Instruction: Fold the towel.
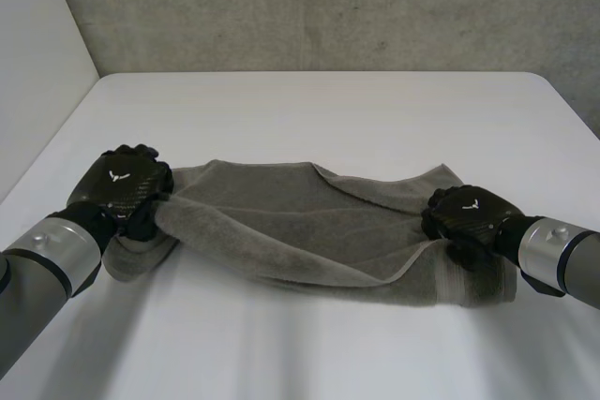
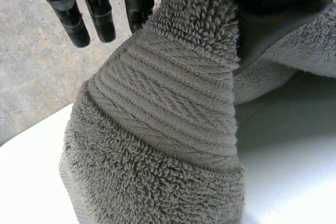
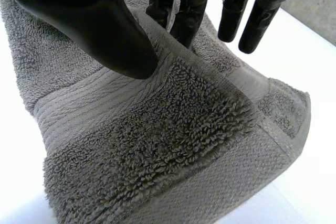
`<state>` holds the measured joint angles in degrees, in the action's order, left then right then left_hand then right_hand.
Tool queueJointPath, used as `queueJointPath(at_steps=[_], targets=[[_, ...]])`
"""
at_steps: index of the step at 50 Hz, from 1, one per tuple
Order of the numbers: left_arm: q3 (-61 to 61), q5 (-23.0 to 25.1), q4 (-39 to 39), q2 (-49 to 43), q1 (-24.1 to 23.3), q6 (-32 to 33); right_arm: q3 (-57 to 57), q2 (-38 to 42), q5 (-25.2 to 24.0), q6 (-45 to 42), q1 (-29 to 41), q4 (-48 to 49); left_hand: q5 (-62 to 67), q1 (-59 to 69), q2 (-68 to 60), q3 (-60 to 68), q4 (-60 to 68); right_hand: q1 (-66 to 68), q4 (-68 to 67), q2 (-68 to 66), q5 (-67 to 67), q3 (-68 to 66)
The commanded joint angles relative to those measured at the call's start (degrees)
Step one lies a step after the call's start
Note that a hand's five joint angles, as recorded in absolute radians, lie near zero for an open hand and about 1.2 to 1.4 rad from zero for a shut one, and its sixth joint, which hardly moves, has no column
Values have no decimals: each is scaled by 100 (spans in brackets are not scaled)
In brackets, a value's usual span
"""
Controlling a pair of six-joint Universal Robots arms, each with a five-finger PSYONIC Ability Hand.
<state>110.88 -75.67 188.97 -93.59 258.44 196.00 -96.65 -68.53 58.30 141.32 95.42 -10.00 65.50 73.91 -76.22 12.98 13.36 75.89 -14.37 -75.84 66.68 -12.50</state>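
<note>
- Head view: grips towel [image 1: 300,231] at both ends, left hand [image 1: 122,189] on the left, right hand [image 1: 469,217] on the right; lies rumpled across mid-table [image 1: 309,110].
- Left wrist view: pinches looped terry just above woven band between thumb and one finger; other fingers [image 2: 100,17] straight, off cloth.
- Right wrist view: pinches folded edge between thumb [image 3: 89,19] and fingers.

You have a plain white table [image 1: 328,110], matte, with rounded far corners. Its far edge sits close along the back wall [image 1: 328,7], which is rough grey concrete, speckled and blotchy. On the robot's left side you get a smooth white side wall [image 1: 37,53] that meets the concrete in a straight vertical corner. The light is soft and even, with no hard glare on the tabletop. In the left wrist view, a grey concrete surface [image 2: 31,77] shows past the table edge; can't tell whether it's wall or floor.
</note>
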Motion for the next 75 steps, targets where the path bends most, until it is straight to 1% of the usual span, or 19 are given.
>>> queueJointPath(at_steps=[1,7,9,11,12,14,15,17,20,24,26,29,33,35,38,43,55,64,75], targets=[[4,17,8,-10,22,18,66,-73,14,27,11,-64,166,325,-94,-298,-336,411,437,-416,332,250],[-664,-1,105,-300,83,79,867,-82,58,62,64,-143,450,609,-378,-298,-336,411,437,-416,332,250],[-1094,-53,114,-616,74,79,1890,-56,163,219,73,-178,450,609,-378,-298,-336,411,437,-416,332,250],[-2336,-132,-17,-1211,-48,27,2557,-29,277,455,82,-187,450,609,-378,-298,-336,411,437,-416,332,250],[-2342,-132,-18,-1214,-49,26,2563,-29,278,457,82,-187,450,609,-378,-298,-336,411,437,-416,332,250],[-3584,-394,-420,-1407,-232,18,3805,-38,566,1357,117,-73,450,609,-378,-298,-336,411,437,-416,332,250],[-3591,-396,-422,-1407,-233,18,3811,-38,568,1363,117,-73,450,609,-378,-298,-336,411,437,-416,332,250],[-4091,-528,-598,-1399,-339,-18,4565,-108,726,2412,126,303,450,609,-378,-298,-336,411,437,-416,332,250],[-4645,-625,-510,-1276,-506,-229,4594,-178,753,2839,126,595,450,609,-378,-298,-336,411,437,-416,332,250],[-4566,-616,-9,-827,-453,-738,3990,-372,700,3270,152,1131,450,609,-378,-298,-336,411,437,-416,332,250],[-3832,-581,647,-695,-287,-1308,3314,-346,630,2982,152,1088,450,609,-378,-298,-336,411,437,-416,332,250],[-3424,-510,738,-783,-251,-1274,2576,-328,577,2481,135,1096,450,609,-378,-298,-336,411,437,-416,332,250],[-2510,-132,738,-1047,-233,-1020,1643,-328,550,1874,135,1123,450,609,-378,-298,-336,411,437,-416,332,250],[-1512,253,790,-1344,-102,-486,1116,-179,533,1601,126,1149,450,609,-378,-298,-336,411,437,-416,332,250],[-1000,360,756,-1783,-84,111,630,-12,427,1477,108,1167,285,445,-213,-298,-336,411,437,-416,332,250],[-761,342,677,-1970,-84,570,-90,24,94,1328,82,1333,-34,125,107,-298,-336,411,437,-416,332,250],[-629,351,-44,-1382,-49,668,-144,-3,76,1301,64,1395,-1733,-1574,1805,-298,-336,411,437,-416,332,250],[-470,360,-370,-959,-5,721,-179,-11,58,1301,64,1395,-2121,-1962,2193,-298,-336,411,437,-416,332,250],[-303,395,-1055,-520,435,905,-205,-29,58,1301,64,1386,-2340,-2181,2412,-298,-336,411,437,-416,332,250]])
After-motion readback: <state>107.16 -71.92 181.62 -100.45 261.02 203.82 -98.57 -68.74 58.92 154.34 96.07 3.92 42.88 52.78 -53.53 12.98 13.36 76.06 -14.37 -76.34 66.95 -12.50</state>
